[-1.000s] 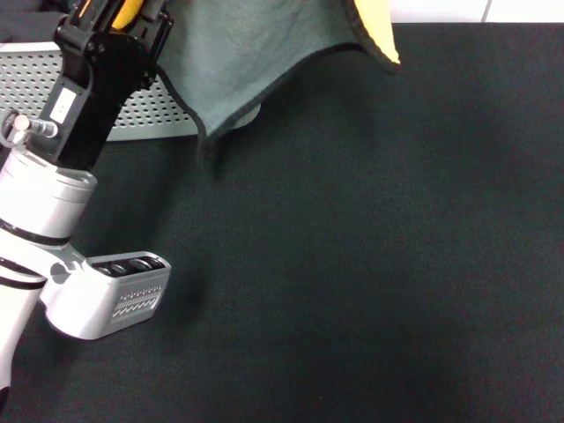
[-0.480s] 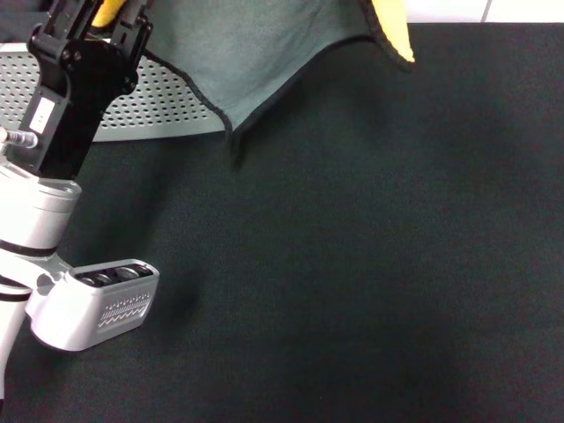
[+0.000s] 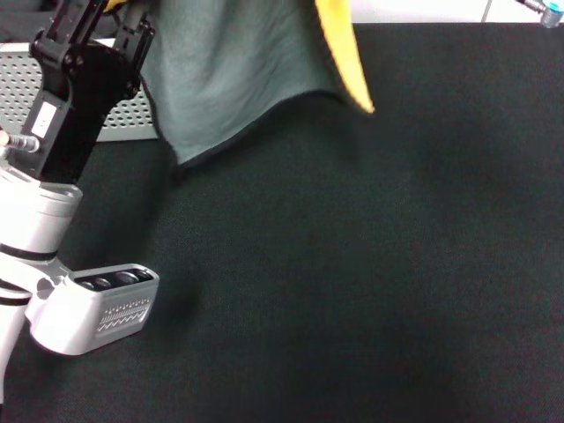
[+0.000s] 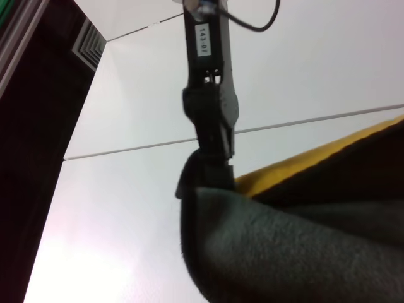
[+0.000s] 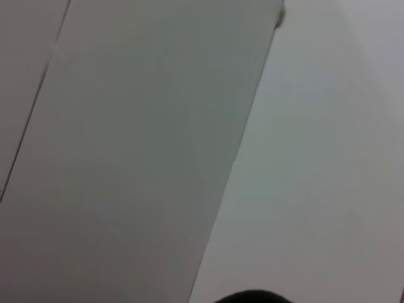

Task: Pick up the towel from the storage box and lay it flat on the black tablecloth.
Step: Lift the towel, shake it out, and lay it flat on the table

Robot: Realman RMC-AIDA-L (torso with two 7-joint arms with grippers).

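Note:
The towel point(image 3: 238, 70) hangs in the air at the back left, grey-green side toward me, with a yellow fold along one edge. Its lower hem dangles just above the black tablecloth point(image 3: 352, 264). My left gripper point(image 3: 113, 9) is at the top left, half open beside the towel. In the left wrist view my right gripper point(image 4: 211, 165) pinches one corner of the towel point(image 4: 284, 246), held high. Behind my left arm sits the storage box point(image 3: 18, 88), a grey perforated basket.
My left arm's silver wrist and camera housing point(image 3: 92, 308) hover over the left part of the cloth. A small bit of the right arm point(image 3: 546, 13) shows at the top right corner. A white wall lies behind the table.
The towel has swung left and lower. Its hanging corner dropped nearer the cloth, and the yellow fold moved left. My left arm barely shifted.

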